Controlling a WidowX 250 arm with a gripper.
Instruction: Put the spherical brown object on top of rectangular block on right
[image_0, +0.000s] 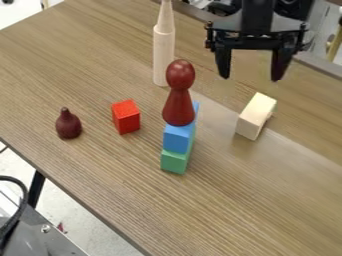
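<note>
Spherical brown object (68, 125), dark reddish and rounded with a small pointed tip, stands upright on the worktop (100, 190) toward the left of the camera view. The black gripper (250, 78) hangs down at the upper right, its jaws released and spread wide apart. Below them lies the rectangular block (256, 116), pale wood, on the right part of the worktop and set at a slant, its far end turned toward the upper right.

Left of the jaws, near the middle, rises a stack. A round, glossy, dark reddish-brown ball (180, 74) tops a cone (178, 109) of like colour, which widens toward its base. Under the cone comes a blue block (178, 138), and under that a green block (175, 161); a bit more blue shows along the cone's right side. Behind the stack, toward the upper edge, a pale wooden cylinder (163, 55) stands upright with a tapering pale piece (165, 17) on top. Farther left, between the stack and the spherical brown object, sits a red block (126, 117), apart from both. Past the worktop's lower left side are a black leg (37, 189) and a dark cable (21, 200).
</note>
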